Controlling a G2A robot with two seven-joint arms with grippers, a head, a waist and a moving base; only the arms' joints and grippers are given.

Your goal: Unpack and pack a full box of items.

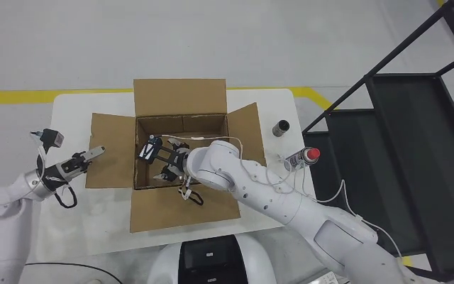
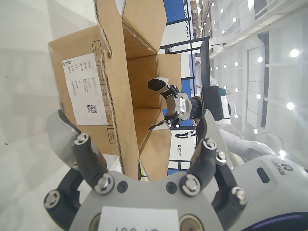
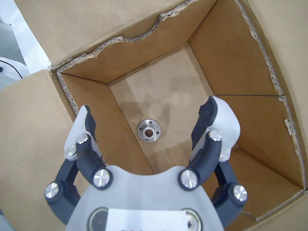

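R gripper (image 3: 148, 108), fingers spread wide & empty, hangs at the mouth of the open cardboard box (image 3: 228, 49), above a round metal flange (image 3: 149, 132) lying flat on the box floor. L gripper (image 2: 130, 118), also spread & empty, sits outside the box's left flap. Spray can (image 1: 302, 158) & small metal cylinder (image 1: 281, 128) sit on the table (image 1: 71, 106) beside the box. Unpacking looks nearly done, with the flange prob. the last item; packing not begun.
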